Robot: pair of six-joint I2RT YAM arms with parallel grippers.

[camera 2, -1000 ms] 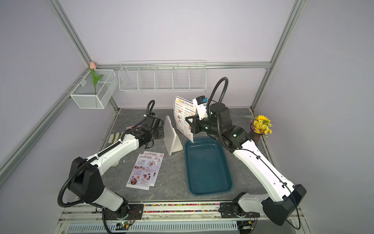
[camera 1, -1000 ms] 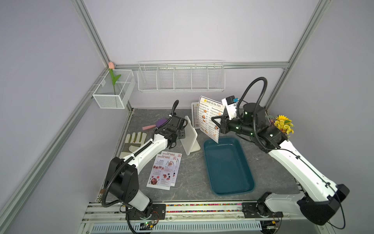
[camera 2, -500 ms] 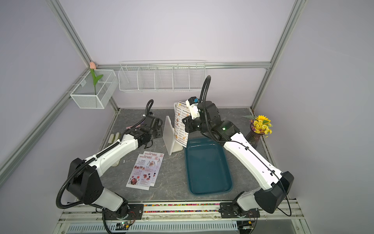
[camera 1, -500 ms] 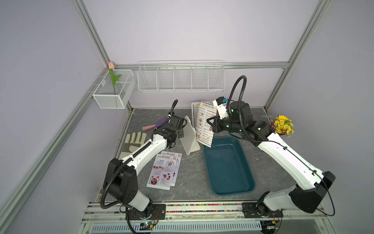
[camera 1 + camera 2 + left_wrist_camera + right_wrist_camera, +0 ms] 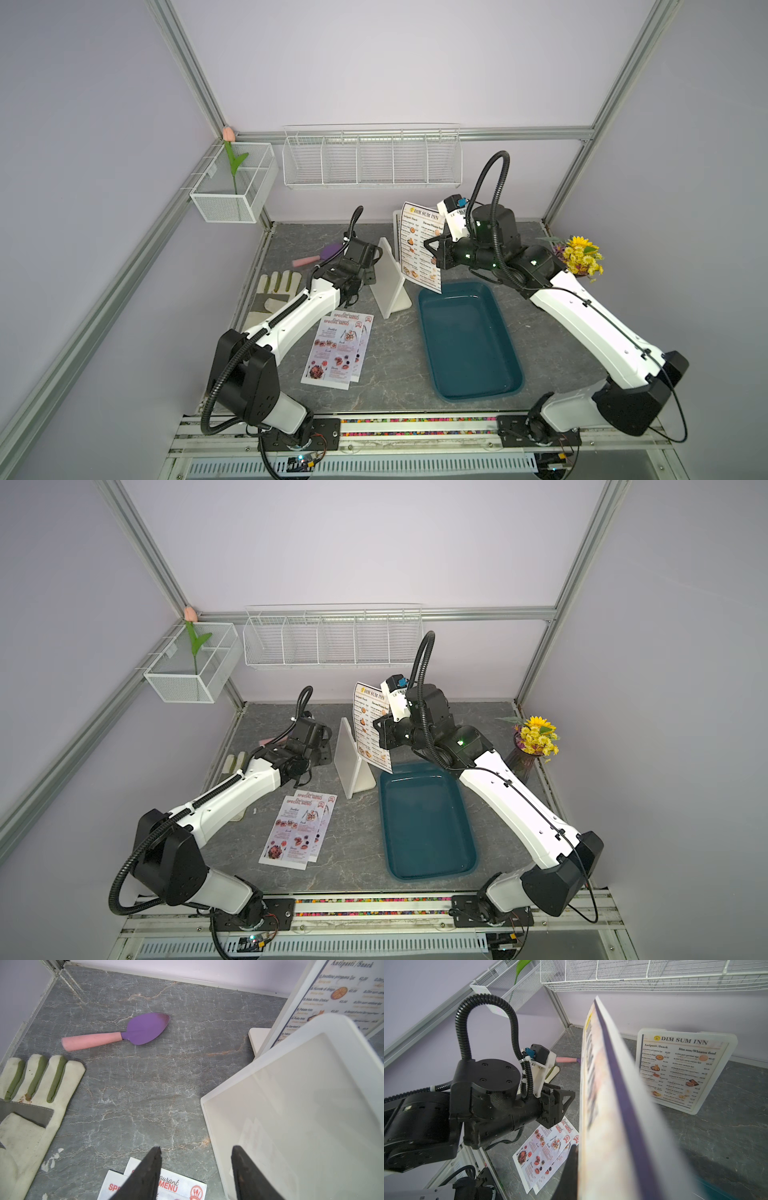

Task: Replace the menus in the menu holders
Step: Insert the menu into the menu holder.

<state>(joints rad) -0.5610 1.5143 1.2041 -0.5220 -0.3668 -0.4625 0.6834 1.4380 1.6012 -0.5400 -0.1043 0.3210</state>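
Observation:
My right gripper (image 5: 434, 253) is shut on a "DIM SUM INN" menu (image 5: 419, 249), holding it upright over the far end of the teal tray. The same menu (image 5: 612, 1115) fills the right wrist view edge-on. An empty white menu holder (image 5: 388, 278) stands just left of it. My left gripper (image 5: 195, 1153) is open, and the side edge of the empty holder (image 5: 301, 1105) shows between its fingers. Two "SPECIAL MENU" sheets (image 5: 338, 353) lie overlapped flat on the table. A second holder (image 5: 685, 1068) at the back holds another Dim Sum menu.
A teal tray (image 5: 515, 361) sits right of centre. A purple trowel (image 5: 124, 1032) and a work glove (image 5: 31, 1095) lie at the left. A flower vase (image 5: 579, 259) stands at the right edge. Wire racks (image 5: 372, 160) hang on the back wall.
My right arm carried the held menu leftward, closer to the empty holder, then stayed there. The left arm has moved slightly.

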